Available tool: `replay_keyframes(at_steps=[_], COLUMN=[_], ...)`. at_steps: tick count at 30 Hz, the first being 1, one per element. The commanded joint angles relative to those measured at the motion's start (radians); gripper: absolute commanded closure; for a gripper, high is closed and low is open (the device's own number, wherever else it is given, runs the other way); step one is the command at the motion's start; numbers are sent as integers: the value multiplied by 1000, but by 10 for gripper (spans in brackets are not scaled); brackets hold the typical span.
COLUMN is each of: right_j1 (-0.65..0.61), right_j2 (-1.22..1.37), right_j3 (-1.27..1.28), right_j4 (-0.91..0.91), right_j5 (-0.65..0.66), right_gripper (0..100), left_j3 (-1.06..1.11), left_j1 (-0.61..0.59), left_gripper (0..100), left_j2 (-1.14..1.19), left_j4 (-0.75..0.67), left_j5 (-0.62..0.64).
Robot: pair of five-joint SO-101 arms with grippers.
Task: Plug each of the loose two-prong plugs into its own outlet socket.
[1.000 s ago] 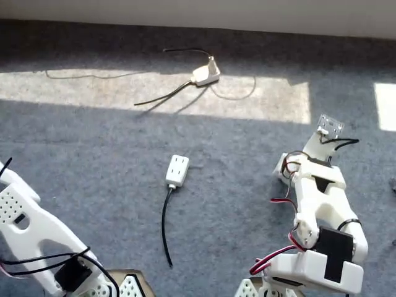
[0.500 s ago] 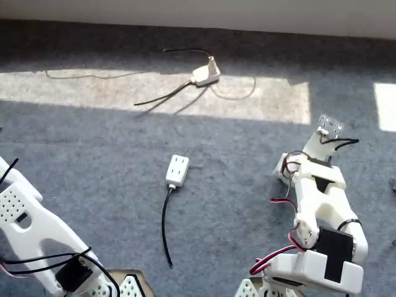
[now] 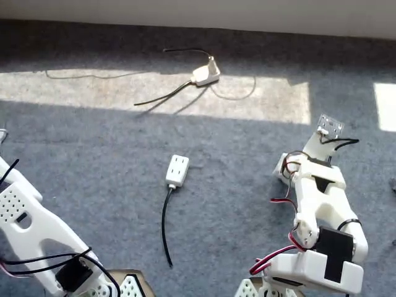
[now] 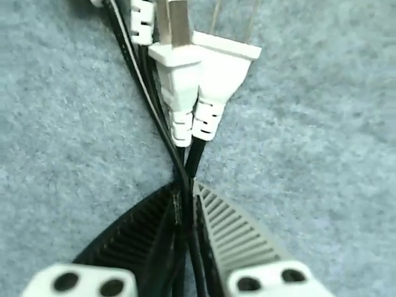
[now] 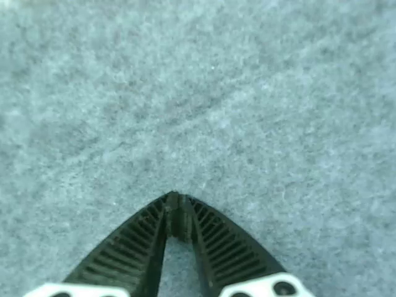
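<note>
My left gripper (image 4: 185,185) is shut on a bundle of black cords (image 4: 180,158) just behind their white two-prong plugs. Two plugs (image 4: 179,68) (image 4: 223,62) lie side by side with prongs pointing away from me, and part of a third plug (image 4: 141,15) shows beyond them, all over grey carpet. A white outlet strip (image 3: 177,170) with a black cord (image 3: 165,229) lies mid-floor in the high view. My right gripper (image 5: 178,198) is shut on nothing, tips close to bare carpet. The right arm (image 3: 318,204) stands at the lower right, the left arm (image 3: 28,226) at the lower left.
A second white outlet block (image 3: 206,75) with thin cords lies far back in a sunlit band of carpet (image 3: 93,93). Open carpet lies around the near outlet strip, between the two arms.
The left arm has shifted slightly at the left edge of the high view, and a small part of it now shows there. The right arm and outlet strip have not moved.
</note>
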Motion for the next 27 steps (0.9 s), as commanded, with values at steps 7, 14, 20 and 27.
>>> replay_keyframes(at_steps=[7, 14, 20, 27], right_j1=[-1, -1, -1, -1], right_j2=[-2, -2, -2, -2], right_j3=[-33, -33, -30, -28], right_j4=[-22, -22, -22, -22], right_j5=[2, 2, 2, 2], right_gripper=[992, 992, 992, 992], left_j3=[127, 705, 1178, 1366], left_j1=[39, 117, 257, 272], left_gripper=[994, 994, 994, 994], left_j2=[-142, -570, -858, -957], left_j4=[49, 46, 37, -106], left_j5=[-32, 15, 23, 98])
